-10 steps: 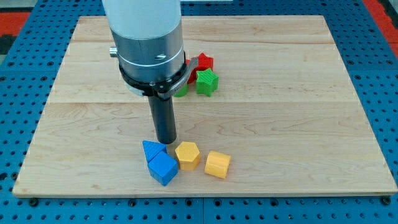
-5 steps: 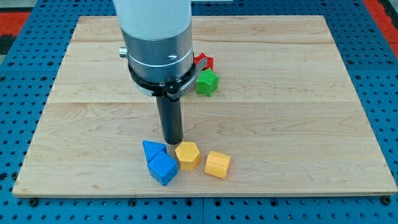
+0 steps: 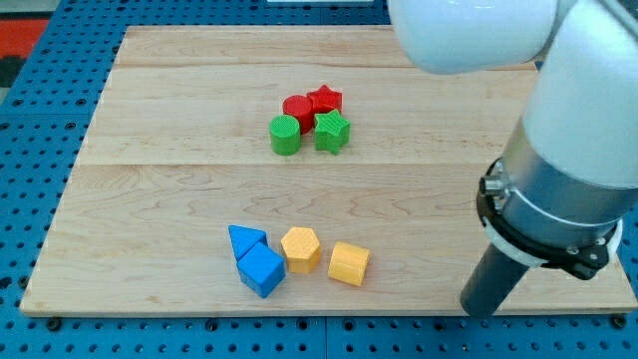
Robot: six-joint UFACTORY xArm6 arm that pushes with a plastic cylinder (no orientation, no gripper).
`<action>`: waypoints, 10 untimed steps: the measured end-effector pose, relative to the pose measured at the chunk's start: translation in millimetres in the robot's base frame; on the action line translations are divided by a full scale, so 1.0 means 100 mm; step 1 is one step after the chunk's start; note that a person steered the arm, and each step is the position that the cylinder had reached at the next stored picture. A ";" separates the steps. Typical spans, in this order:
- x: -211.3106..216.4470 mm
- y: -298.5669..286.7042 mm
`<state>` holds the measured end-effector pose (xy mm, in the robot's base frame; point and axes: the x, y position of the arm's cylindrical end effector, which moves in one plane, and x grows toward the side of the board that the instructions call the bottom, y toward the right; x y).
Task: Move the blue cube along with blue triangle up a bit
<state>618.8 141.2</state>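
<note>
The blue cube [image 3: 261,270] lies near the view's bottom, left of centre, touching the blue triangle [image 3: 245,240] just above and left of it. My tip [image 3: 481,310] is at the view's bottom right, at the board's front edge, far to the right of both blue blocks and right of the yellow blocks. It touches no block.
A yellow hexagon [image 3: 300,248] touches the blue cube's right side; a yellow cube [image 3: 349,263] lies right of it. Up the board sit a red cylinder [image 3: 297,107], a red star [image 3: 325,99], a green cylinder [image 3: 285,135] and a green star [image 3: 332,131]. The wooden board [image 3: 150,150] lies on blue pegboard.
The arm has swung from just above the blue blocks to the view's bottom right. The red and green group is now uncovered. No block has moved.
</note>
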 end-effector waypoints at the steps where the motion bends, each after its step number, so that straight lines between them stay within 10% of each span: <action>1: -0.01 -0.62; 10: -0.34 -1.99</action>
<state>585.3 -57.6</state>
